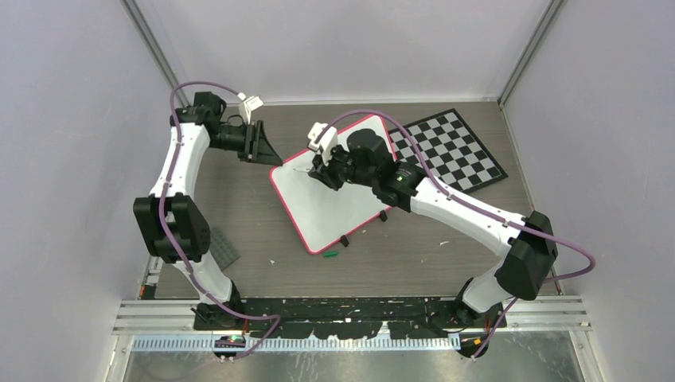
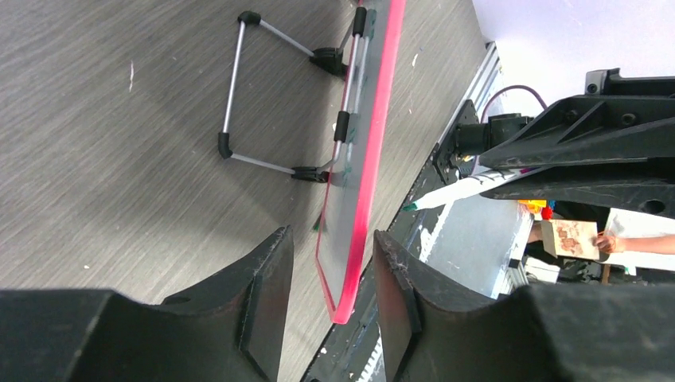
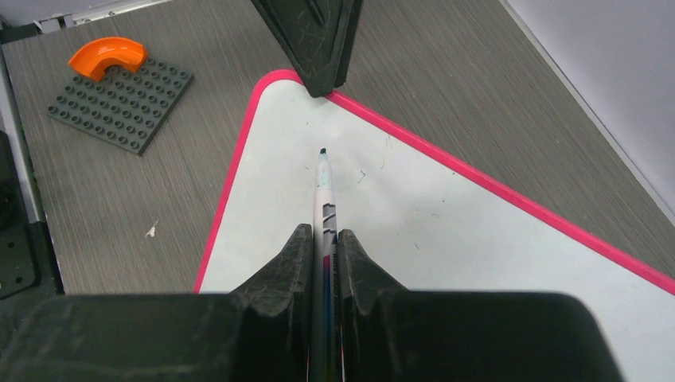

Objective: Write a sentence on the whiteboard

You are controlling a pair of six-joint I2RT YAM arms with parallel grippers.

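The whiteboard (image 1: 334,211) with its pink rim stands tilted on a wire stand at the table's middle. My left gripper (image 1: 273,155) is at its far left corner. In the left wrist view the open jaws of that gripper (image 2: 333,233) straddle the board's pink edge (image 2: 370,159), with a gap on each side. My right gripper (image 3: 324,231) is shut on a white marker (image 3: 325,191). Its green tip points at the board (image 3: 414,207) near that corner, just short of the left gripper's fingers (image 3: 318,40). No sentence shows on the board, only faint specks.
A black-and-white checkered board (image 1: 458,147) lies behind the whiteboard at the right. A grey studded baseplate (image 3: 119,99) with an orange curved piece (image 3: 107,57) lies to the left. A small green cap (image 1: 330,255) lies by the whiteboard's near edge. The wire stand (image 2: 231,95) props up the board's back.
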